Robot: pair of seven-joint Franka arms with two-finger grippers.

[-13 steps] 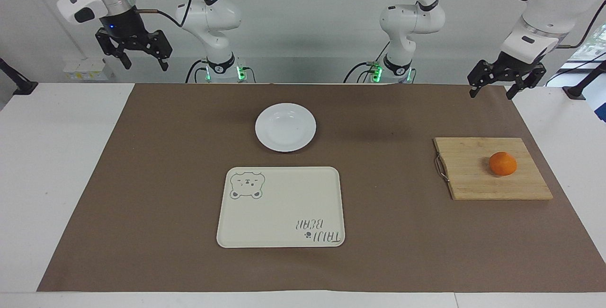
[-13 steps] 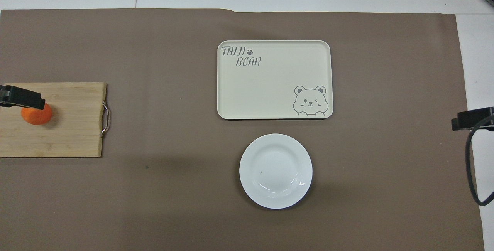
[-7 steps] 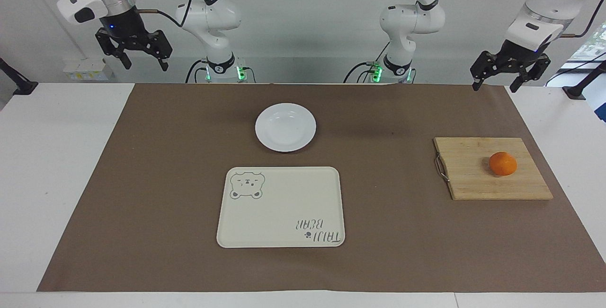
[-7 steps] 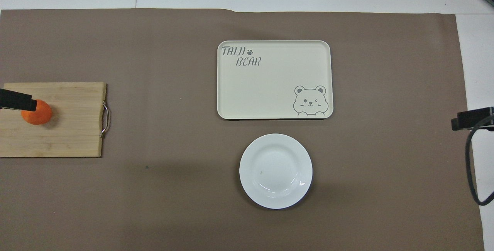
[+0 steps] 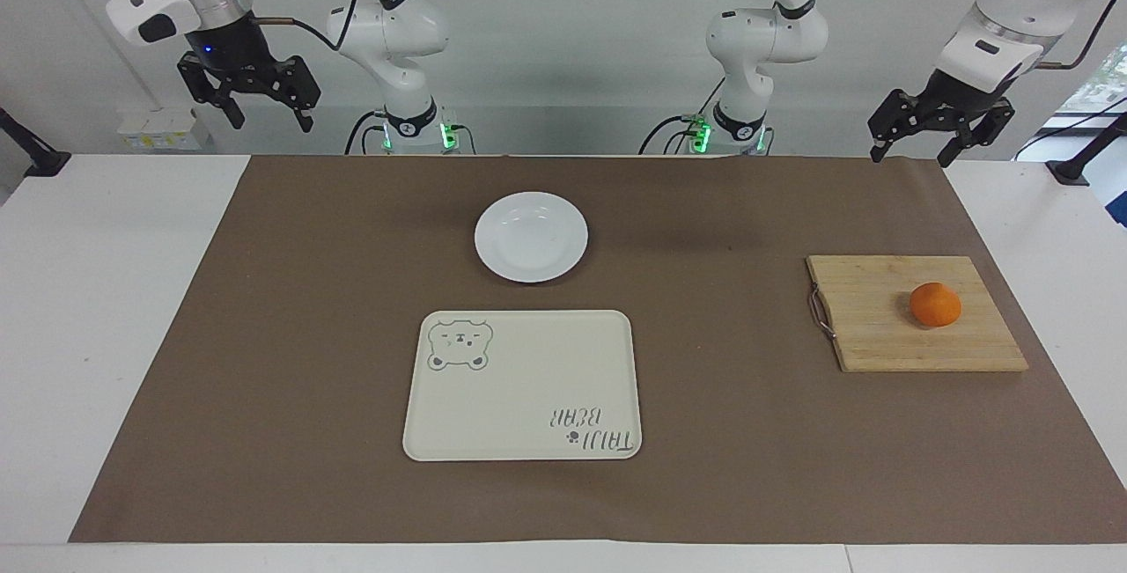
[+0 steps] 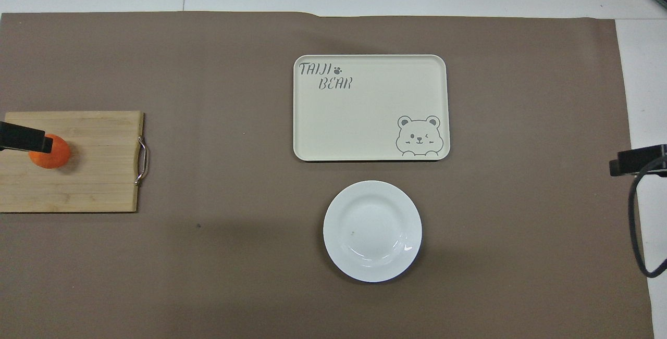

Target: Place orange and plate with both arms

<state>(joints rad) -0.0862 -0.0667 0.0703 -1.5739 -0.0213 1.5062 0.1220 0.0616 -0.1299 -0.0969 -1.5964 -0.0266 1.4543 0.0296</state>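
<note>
— Anything hidden or cut off?

— Yes. In the overhead view, only a black sliver of the left gripper (image 6: 21,138) at the edge, covering part of the orange (image 6: 52,152). Likewise just a dark stub of the right gripper (image 6: 638,160) plus a loop of cable (image 6: 633,224). Cutting board (image 6: 78,172) cropped at that view's edge too. Upper parts of both arms out of the facing view.

— And the orange, relative to the fingers?

— Resting on the cutting board (image 5: 916,313), near the table's edge at the left arm's end. Left gripper (image 5: 911,152) up in the air, over the cutting board's area, well apart from the fruit and not touching it. Fingers (image 5: 877,153) spread, pinching nothing.

— The plate?

— Plate (image 5: 531,236) flat on the mat around mid-table, nearer to the robots than the cream tray (image 5: 528,397) with the bear drawing, just beside it but apart. Nothing on either.

— Right gripper?

— Right gripper (image 5: 268,122) hanging high over the brown mat's side at the right arm's end, well apart from the plate. Fingers (image 5: 236,118) spread as well, holding nothing.
</note>
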